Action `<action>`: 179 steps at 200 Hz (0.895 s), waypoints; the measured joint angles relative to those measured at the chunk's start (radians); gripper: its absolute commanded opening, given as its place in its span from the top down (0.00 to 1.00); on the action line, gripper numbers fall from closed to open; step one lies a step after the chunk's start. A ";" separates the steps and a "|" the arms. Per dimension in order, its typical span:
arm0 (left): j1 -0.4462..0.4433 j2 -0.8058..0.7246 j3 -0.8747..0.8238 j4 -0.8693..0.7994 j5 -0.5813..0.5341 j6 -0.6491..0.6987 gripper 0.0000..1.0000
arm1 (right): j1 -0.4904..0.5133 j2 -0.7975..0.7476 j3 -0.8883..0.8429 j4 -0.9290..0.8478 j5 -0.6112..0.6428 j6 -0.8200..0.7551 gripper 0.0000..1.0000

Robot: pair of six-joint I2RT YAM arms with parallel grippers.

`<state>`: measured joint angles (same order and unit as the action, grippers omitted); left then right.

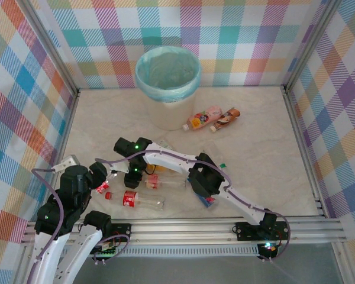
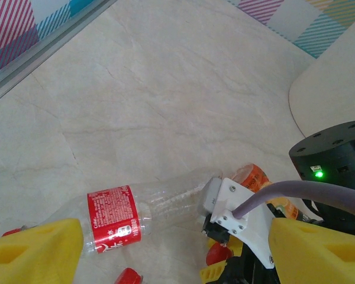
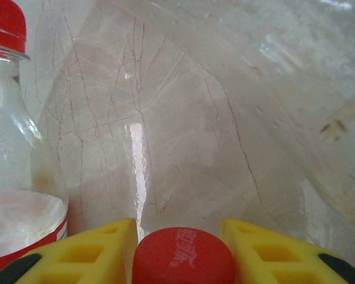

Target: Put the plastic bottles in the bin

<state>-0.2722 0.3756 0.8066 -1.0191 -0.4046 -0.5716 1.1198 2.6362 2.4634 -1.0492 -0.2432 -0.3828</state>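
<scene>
The bin (image 1: 143, 83), cream-white with a teal liner, stands at the back centre. Clear red-labelled plastic bottles (image 1: 139, 201) lie in front of the arms. My right gripper (image 3: 183, 251) points down with its yellow fingers (image 3: 89, 251) pressed on both sides of one bottle's red cap (image 3: 183, 257). That gripper (image 1: 134, 177) reaches over to the left side. My left gripper (image 2: 177, 260) is open well above the table, and a clear bottle (image 2: 112, 219) lies below its fingers, untouched. An orange bottle (image 2: 254, 177) lies behind the right wrist.
A pink bottle (image 1: 204, 118) and a brown-orange bottle (image 1: 226, 118) lie to the right of the bin's foot. Another red-capped bottle (image 3: 18, 177) lies close on the right gripper's left. A clear bottle is near. Checked walls enclose the table.
</scene>
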 measured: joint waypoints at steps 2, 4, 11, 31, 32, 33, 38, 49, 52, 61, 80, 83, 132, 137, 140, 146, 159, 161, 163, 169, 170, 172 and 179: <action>0.000 0.000 0.000 0.000 0.000 0.001 0.18 | 0.000 0.000 0.000 0.000 0.000 0.000 0.64; 0.000 0.000 0.000 0.000 0.000 0.002 0.18 | 0.000 0.000 0.000 0.000 0.000 0.000 0.64; 0.000 0.000 0.000 0.000 0.000 0.004 0.18 | 0.000 0.000 0.000 0.000 0.000 0.000 0.65; 0.000 0.000 0.000 0.002 0.003 0.012 0.18 | 0.000 -0.005 0.000 -0.003 0.000 0.000 0.68; 0.000 0.000 0.000 0.002 0.003 0.012 0.18 | 0.000 -0.006 0.000 -0.003 0.000 0.000 0.68; 0.000 0.000 0.000 0.002 0.003 0.012 0.18 | 0.000 -0.006 0.000 -0.003 0.000 0.000 0.68; 0.000 0.000 0.001 0.002 0.003 0.013 0.19 | 0.000 -0.009 0.000 -0.005 0.000 0.000 0.69; 0.000 0.000 0.006 0.003 0.006 0.015 0.19 | 0.000 -0.021 0.000 -0.008 0.000 0.000 0.70; 0.000 0.000 0.009 0.003 0.008 0.015 0.19 | 0.000 -0.024 0.000 -0.010 -0.001 0.000 0.70; 0.000 0.000 0.018 0.007 0.014 0.015 0.19 | 0.000 -0.040 0.000 -0.012 -0.001 0.000 0.71; 0.000 0.005 0.051 0.010 0.022 0.016 0.20 | 0.000 -0.084 0.000 -0.016 -0.002 0.000 0.74; 0.000 0.006 0.058 0.012 0.022 0.017 0.20 | 0.001 -0.095 0.000 -0.016 -0.002 0.000 0.74; 0.000 0.063 0.189 0.062 0.029 0.052 0.23 | 0.002 -0.240 0.004 -0.018 -0.005 0.000 0.76; 0.000 0.072 0.202 0.070 0.028 0.059 0.23 | 0.002 -0.252 0.012 -0.020 -0.004 0.000 0.76; 0.000 0.078 0.210 0.075 0.028 0.064 0.23 | 0.002 -0.256 0.017 -0.021 -0.005 0.000 0.76; 0.000 0.092 0.228 0.083 0.028 0.072 0.23 | 0.001 -0.265 0.030 -0.021 -0.004 0.000 0.76; 0.000 0.130 0.270 0.098 0.029 0.092 0.24 | -0.005 -0.285 0.058 -0.020 -0.004 0.000 0.77; 0.000 0.138 0.277 0.105 0.028 0.094 0.24 | -0.006 -0.287 0.060 -0.019 -0.005 0.000 0.77; 0.000 0.146 0.283 0.108 0.028 0.097 0.24 | -0.009 -0.291 0.063 -0.019 -0.004 0.000 0.77; 0.000 0.168 0.303 0.121 0.029 0.106 0.24 | -0.014 -0.305 0.070 -0.014 -0.005 0.001 0.77; 0.000 0.171 0.306 0.121 0.029 0.107 0.24 | -0.014 -0.306 0.071 -0.014 -0.005 0.001 0.77; 0.000 0.180 0.313 0.126 0.029 0.111 0.24 | -0.014 -0.310 0.072 -0.012 -0.005 0.001 0.77; 0.000 0.211 0.338 0.143 0.030 0.122 0.24 | -0.021 -0.327 0.077 -0.006 -0.008 0.001 0.77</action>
<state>-0.2722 0.5869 1.1442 -0.8757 -0.3744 -0.4492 1.0992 2.3093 2.5404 -1.0554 -0.2516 -0.3817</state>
